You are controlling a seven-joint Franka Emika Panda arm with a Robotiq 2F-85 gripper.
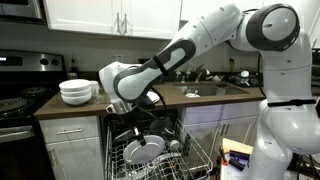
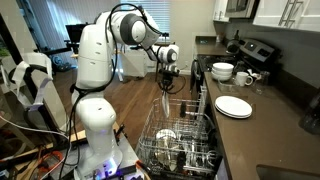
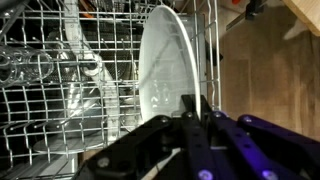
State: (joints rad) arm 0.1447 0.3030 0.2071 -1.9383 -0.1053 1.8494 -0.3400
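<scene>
Looks like mid-handling of white plate at dishwasher rack. Upright on edge, straight ahead of the jaws, lower edge in or just above the tines, can't tell which. Jaws pinched tight on the plate rim. Next move needs the plate vertical, in line with the tines, clear of glasses off to the side.

Kitchen here: white upper cabs, brown wood c'top, black stove at the end, wood floor, dim warm light.
</scene>
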